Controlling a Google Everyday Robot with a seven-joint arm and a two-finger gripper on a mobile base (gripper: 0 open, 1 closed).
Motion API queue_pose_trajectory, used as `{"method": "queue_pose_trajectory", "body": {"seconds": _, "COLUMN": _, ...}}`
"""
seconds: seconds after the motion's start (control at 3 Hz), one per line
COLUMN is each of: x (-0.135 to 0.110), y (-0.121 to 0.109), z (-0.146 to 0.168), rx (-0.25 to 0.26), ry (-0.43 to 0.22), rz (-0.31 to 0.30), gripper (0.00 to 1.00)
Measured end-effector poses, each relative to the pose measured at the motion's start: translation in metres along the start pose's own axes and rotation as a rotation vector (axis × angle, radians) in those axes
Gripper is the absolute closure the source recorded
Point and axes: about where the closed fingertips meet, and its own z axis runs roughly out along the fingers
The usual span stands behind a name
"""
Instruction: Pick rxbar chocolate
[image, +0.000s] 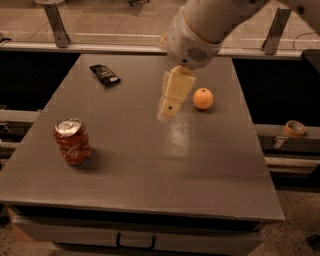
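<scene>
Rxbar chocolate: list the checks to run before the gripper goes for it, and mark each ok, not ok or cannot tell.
1. rxbar chocolate in view, lying flat at the far left of the table: ok.
2. Nothing on or against the bar: ok.
3. gripper above the bar: not ok; it hangs mid-table, right of the bar, beside the orange.
4. Way across to the bar free: ok; the soda can stands near the front left.
5. Gripper's height above the table: cannot tell.
</scene>
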Motion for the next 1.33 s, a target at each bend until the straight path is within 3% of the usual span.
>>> {"method": "queue_pose_trajectory", "body": {"seconds": 0.33, "x": -0.081, "y": -0.029, "z": 0.037, "rx": -0.036, "ry": -0.132, "rz": -0.05, "gripper": 0.0}}
{"method": "queue_pose_trajectory", "body": {"seconds": 1.0, "x": -0.093, "y": -0.032, "z": 0.048, "rx": -0.02, "ry": -0.167, "rz": -0.045, "gripper": 0.0}}
{"method": "queue_pose_trajectory", "body": {"seconds": 1.33, "x": -0.136, "y": -0.055, "z": 0.082, "rx": 0.005, "ry": -0.256, "rz": -0.069, "gripper": 0.0}}
